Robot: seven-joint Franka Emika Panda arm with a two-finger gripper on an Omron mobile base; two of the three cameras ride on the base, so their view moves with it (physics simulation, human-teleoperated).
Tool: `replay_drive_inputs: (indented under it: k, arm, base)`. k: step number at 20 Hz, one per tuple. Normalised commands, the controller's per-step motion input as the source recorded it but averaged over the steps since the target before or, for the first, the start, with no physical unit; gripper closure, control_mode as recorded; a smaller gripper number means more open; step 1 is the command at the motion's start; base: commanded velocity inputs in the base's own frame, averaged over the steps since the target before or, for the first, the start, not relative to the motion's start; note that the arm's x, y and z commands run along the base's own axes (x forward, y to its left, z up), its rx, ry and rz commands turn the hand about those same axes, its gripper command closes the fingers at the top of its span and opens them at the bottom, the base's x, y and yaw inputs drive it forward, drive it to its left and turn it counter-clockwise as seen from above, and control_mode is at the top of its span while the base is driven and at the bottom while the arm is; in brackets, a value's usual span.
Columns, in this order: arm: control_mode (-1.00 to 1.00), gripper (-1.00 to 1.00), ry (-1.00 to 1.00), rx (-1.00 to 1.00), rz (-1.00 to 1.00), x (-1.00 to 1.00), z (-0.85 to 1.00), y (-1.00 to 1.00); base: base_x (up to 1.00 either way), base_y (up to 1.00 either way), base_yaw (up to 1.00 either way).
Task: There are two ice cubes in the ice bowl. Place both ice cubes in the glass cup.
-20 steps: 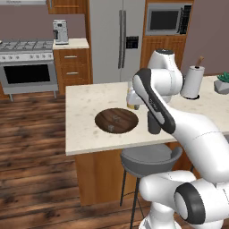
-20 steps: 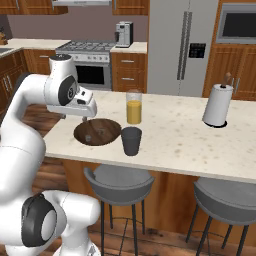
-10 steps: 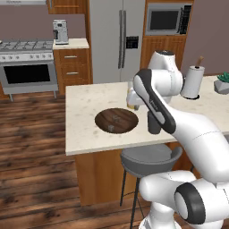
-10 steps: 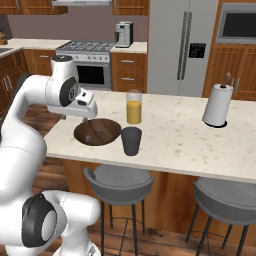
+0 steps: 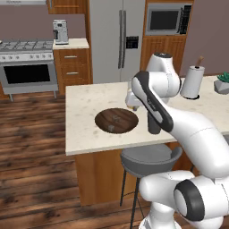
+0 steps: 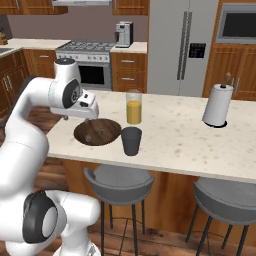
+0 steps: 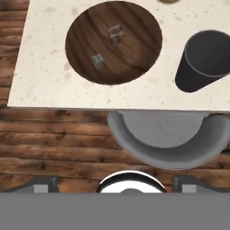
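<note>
The arm moved slightly; fingers (image 7: 114,182) stay spread wide over speckled counter (image 5: 85,107), wood floor (image 5: 31,156).

The arm's hand has moved only slightly and stays near the ice bowl (image 6: 97,132) on the desk (image 6: 170,135) and the glass of orange liquid (image 6: 133,106), with the fingers spread wide and holding nothing.
</note>
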Motion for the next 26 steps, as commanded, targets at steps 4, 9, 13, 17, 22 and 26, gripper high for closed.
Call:
replay_drive_inputs:
  k: [4,9,13,17,22,26]
  arm:
    - [-1.0,-1.0,0.0,0.0,0.0,0.14,-0.06,0.0]
    - [-1.0,-1.0,0.0,0.0,0.0,0.15,-0.05,0.0]
    - [-1.0,-1.0,0.0,0.0,0.0,0.18,-0.05,0.0]
    - [-1.0,-1.0,0.0,0.0,0.0,0.15,-0.04,0.0]
    - [-1.0,-1.0,0.0,0.0,0.0,0.12,-0.04,0.0]
    - [-1.0,-1.0,0.0,0.0,0.0,0.14,-0.13,0.0]
  base:
    - [0.0,0.0,0.0]
    - [0.0,0.0,0.0]
    - [0.0,0.0,0.0]
    - [0.0,0.0,0.0]
    - [0.0,0.0,0.0]
    - [0.0,0.0,0.0]
